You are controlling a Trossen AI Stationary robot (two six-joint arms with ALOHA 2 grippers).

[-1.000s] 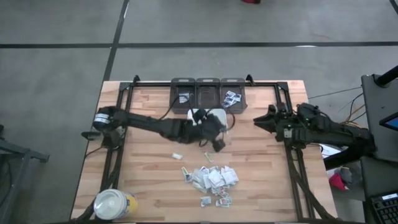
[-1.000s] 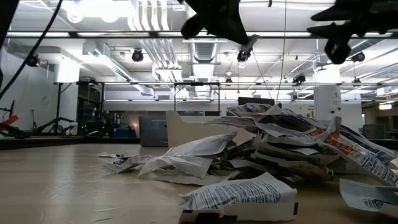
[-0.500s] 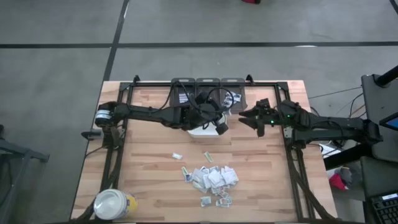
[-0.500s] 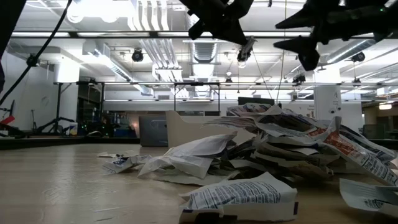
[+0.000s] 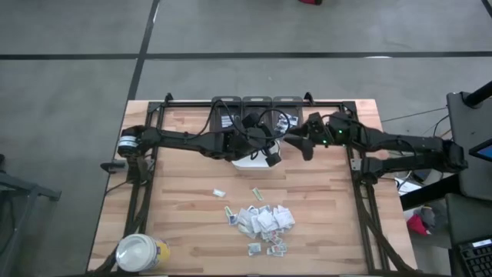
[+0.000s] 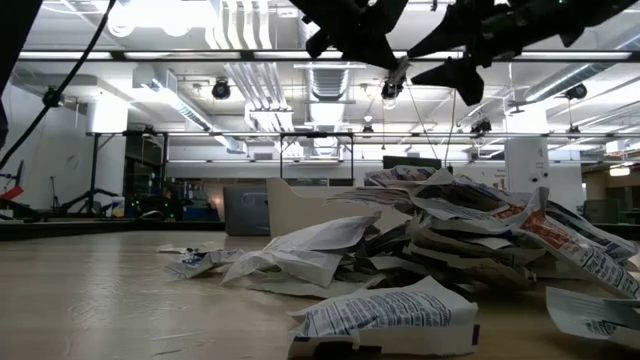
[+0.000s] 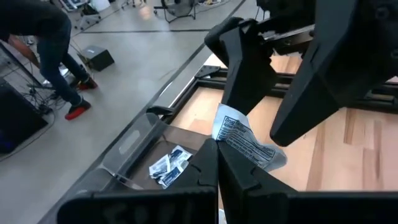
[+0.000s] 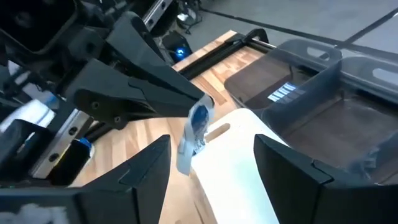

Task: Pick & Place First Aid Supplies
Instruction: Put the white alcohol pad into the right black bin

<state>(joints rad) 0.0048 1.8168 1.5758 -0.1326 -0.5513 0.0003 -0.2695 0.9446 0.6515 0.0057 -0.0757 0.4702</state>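
White printed packet (image 7: pixel 247 141) hangs clamped in the closed left gripper (image 7: pixel 216 163), directly ahead of the part-open right gripper (image 8: pixel 211 158), long axis crossing between its fingers.

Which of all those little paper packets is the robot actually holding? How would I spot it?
Find the white tray at the table's far middle. Above it, the left arm's fingers pinch one white packet with grey print. Unlike the packets in the loose pile nearer the front, it hangs in the air.
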